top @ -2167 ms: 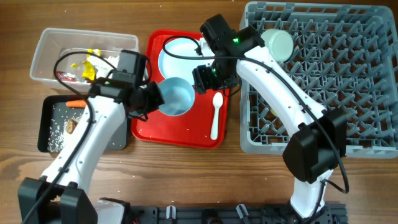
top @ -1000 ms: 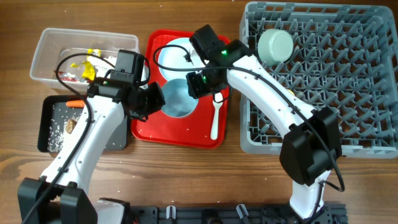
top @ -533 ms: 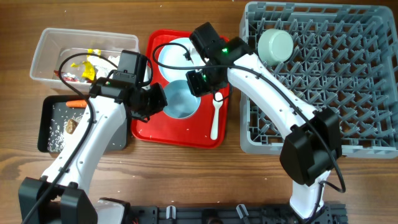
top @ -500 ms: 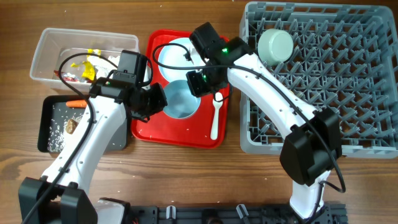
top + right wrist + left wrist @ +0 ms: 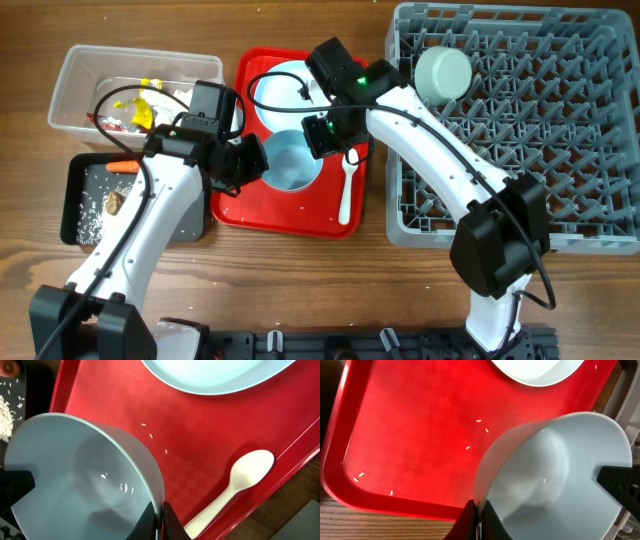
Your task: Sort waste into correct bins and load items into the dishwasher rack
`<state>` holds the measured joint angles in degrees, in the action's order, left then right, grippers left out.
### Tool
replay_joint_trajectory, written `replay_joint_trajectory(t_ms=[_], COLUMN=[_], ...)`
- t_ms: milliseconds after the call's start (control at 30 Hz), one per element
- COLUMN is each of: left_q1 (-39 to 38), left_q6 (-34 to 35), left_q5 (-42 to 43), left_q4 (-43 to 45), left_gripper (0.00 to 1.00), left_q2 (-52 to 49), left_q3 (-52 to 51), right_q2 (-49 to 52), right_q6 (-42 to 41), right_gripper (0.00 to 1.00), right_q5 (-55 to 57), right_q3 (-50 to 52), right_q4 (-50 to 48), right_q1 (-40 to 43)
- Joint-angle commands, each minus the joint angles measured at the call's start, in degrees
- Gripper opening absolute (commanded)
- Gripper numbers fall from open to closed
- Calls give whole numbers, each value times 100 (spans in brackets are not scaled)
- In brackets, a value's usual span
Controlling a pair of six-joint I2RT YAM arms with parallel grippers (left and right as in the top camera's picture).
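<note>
The rack [image 5: 600,232] sits on my right side because that is where the dishes end up, and a second bowl [image 5: 443,72] already lies upturned near its far left corner. The red tray [image 5: 290,215] lies between my arms, within reach of both, so it serves as the place to work from. The tub [image 5: 75,100] with the wrappers [image 5: 135,110] and the black tray [image 5: 68,190] with the rice [image 5: 90,215] stand on my left, so I judge waste goes that way and dishes the other. The plate [image 5: 275,95] rests flat at the far end of the red tray, not yet picked up. The bowl [image 5: 290,160] hangs tilted over the middle of the tray, pinched from both sides: my left gripper [image 5: 477,510] is clamped tight on the rim at one edge and my right gripper [image 5: 159,510] is clamped tight on the opposite rim. I read this as a hand-over, since the rack is on my right arm's side; two grips together keep the bowl from dropping in the swap. The spoon [image 5: 347,185] lies just beside the bowl, bowl-end away from me. A few loose grains [image 5: 478,421] dot the tray's bare red floor.
</note>
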<state>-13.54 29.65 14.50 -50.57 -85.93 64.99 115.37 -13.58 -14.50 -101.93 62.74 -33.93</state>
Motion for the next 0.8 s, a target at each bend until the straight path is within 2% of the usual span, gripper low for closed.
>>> replay_joint_trajectory(t_ms=[0,267,367,533,600,767], left_q1=[-24,-24,-22,-22,-22,-22], left_q6=[-90,-92,-92,-92,-92,-92], left_q5=[120,157,157,157,155,155], left_q4=[11,39,66,79,76,79], left_gripper=[4,4,4,4,4,4], left_q2=[118,120,120,120,120,120], left_q3=[7,7,7,7,7,7], right_q2=[-48,-48,-48,-48,-48,-48], right_q6=[11,9,9,11,11,9], right_gripper=[4,4,13,17,17,4], right_q5=[-17,-15,-17,-15,-15,-15], right_q3=[-81,-81,-81,-81,-81,-81], right_q4=[0,28,52,76,74,74], right_q1=[-13,-13,-13,-13,-13,-13])
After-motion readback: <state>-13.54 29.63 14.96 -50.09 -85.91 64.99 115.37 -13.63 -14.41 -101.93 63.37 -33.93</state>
